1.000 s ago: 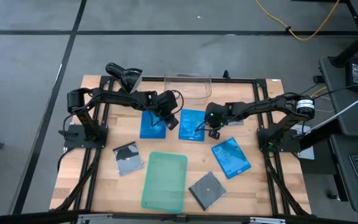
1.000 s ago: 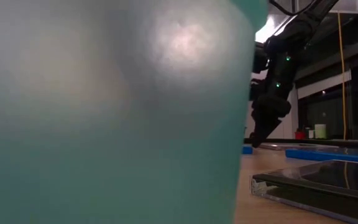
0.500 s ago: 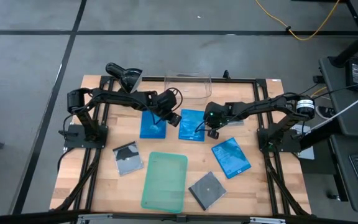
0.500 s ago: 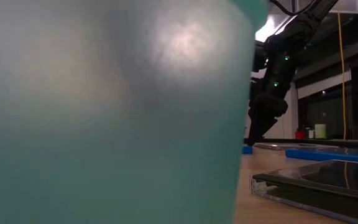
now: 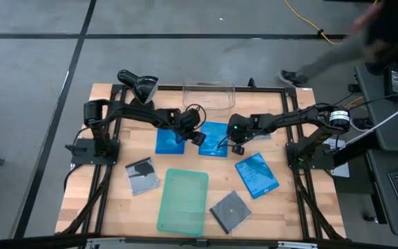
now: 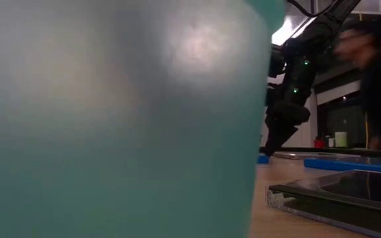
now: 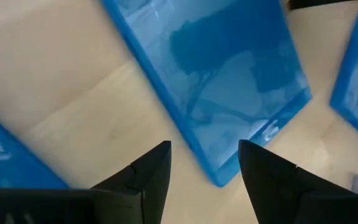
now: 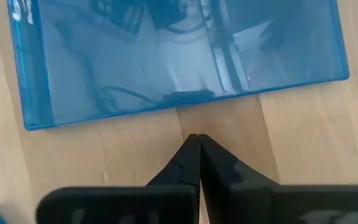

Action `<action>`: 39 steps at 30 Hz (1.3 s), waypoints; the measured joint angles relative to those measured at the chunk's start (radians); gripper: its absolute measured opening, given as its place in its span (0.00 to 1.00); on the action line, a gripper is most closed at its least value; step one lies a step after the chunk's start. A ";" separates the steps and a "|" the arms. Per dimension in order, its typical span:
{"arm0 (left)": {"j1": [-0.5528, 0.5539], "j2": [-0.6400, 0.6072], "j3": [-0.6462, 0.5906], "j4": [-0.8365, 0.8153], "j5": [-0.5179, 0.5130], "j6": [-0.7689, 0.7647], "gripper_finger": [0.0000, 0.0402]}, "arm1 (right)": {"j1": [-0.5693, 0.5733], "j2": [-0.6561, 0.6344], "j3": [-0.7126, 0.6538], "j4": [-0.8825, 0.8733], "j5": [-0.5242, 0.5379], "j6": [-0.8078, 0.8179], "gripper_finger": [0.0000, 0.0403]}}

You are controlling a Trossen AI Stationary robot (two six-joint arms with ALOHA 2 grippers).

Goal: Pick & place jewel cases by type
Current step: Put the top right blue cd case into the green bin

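We are seeing the left claw [image 5: 200, 137] opening: a second ago its fingers were together over the left blue case [image 5: 171, 139], and now, in the left wrist view, they are standing apart with nothing between them, bare bench [image 7: 73, 106] and the corner of a blue case [image 7: 229, 93] showing past them. Meanwhile the arm has been swinging toward the middle, so the claw is now hanging between that left blue case and the middle blue case [image 5: 214, 140].

We are reading this as getting ready to grasp; the left blue case is lying flat on the bench, just beside the middle one, so the blues are gathering at the back, in front of the clear bin [image 5: 209, 95].

The right claw [image 5: 238, 147] is resting with fingers pressed together, empty, at the edge of the middle blue case. The third blue case [image 5: 257, 174] is lying apart, nearer the front, and two grey cases [image 5: 142, 176] [image 5: 230, 210] are flanking the green tray [image 5: 183, 200], not yet sorted.

A person [image 5: 365, 41] is walking past the bench's far right corner.
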 joint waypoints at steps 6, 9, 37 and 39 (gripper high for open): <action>-0.005 0.042 0.000 0.044 -0.004 -0.048 0.45 | 0.000 0.000 -0.016 0.010 -0.005 -0.003 0.02; -0.007 0.042 0.000 0.047 -0.019 -0.057 0.45 | 0.000 0.000 -0.016 0.014 -0.006 -0.009 0.02; -0.012 0.128 0.002 0.157 -0.006 -0.108 0.45 | -0.042 0.066 -0.016 0.106 -0.128 -0.026 0.01; -0.012 0.128 0.000 0.167 -0.005 -0.109 0.45 | -0.049 0.066 -0.016 0.106 -0.133 -0.026 0.01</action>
